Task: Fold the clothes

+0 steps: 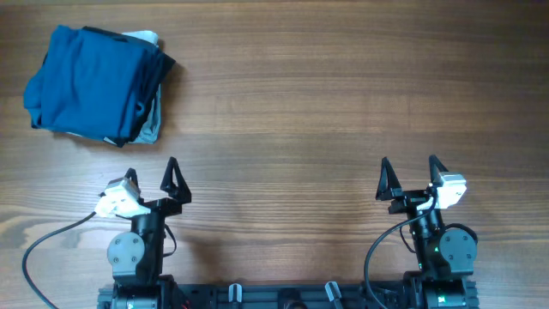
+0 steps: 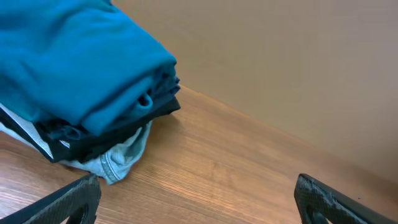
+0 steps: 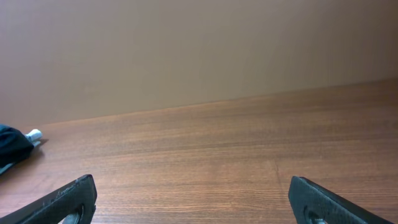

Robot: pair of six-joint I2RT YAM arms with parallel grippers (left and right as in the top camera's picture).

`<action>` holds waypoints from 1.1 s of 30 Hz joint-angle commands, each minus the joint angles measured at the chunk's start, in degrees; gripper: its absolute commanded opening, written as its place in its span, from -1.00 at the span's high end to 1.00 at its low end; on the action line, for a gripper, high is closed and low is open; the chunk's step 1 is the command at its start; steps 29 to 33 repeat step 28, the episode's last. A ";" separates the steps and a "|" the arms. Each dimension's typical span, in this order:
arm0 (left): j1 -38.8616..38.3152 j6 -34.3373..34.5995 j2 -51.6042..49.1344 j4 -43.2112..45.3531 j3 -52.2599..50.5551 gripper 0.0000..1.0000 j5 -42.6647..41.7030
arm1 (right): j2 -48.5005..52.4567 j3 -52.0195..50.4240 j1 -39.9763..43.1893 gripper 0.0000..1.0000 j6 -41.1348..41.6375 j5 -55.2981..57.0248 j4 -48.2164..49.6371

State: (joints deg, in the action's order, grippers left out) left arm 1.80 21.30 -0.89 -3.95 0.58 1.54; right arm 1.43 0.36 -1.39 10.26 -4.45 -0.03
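The clothes [image 1: 86, 81], a medium-blue garment, lie folded on top of a pile at the table's far left. In the left wrist view the clothes [image 2: 74, 56] fill the upper left, resting on a black folded garment [image 2: 124, 127] and a pale-grey one [image 2: 118, 158]. My left gripper [image 1: 151, 168] stands open at the near edge, well short of the pile, with bare wood between its fingers [image 2: 196, 186]. My right gripper [image 1: 410, 163] is open too, far to the right, and holds nothing [image 3: 193, 183].
The black garment [image 1: 159, 69] and the pale-grey one [image 1: 151, 127] stick out at the pile's right side. A dark edge of the pile [image 3: 12, 149] shows at the left of the right wrist view. A tan wall [image 3: 199, 50] rises behind the wooden table [image 1: 343, 103].
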 commanded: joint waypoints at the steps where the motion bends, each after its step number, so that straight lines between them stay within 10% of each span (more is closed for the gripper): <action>1: -0.61 -12.61 0.74 -0.35 -0.26 -1.00 -1.29 | -0.39 -0.07 0.33 -0.99 0.39 0.59 0.17; 33: -0.83 -13.60 0.72 -0.26 -0.26 -0.99 -1.68 | -0.39 -0.07 0.33 -0.99 0.42 0.59 0.17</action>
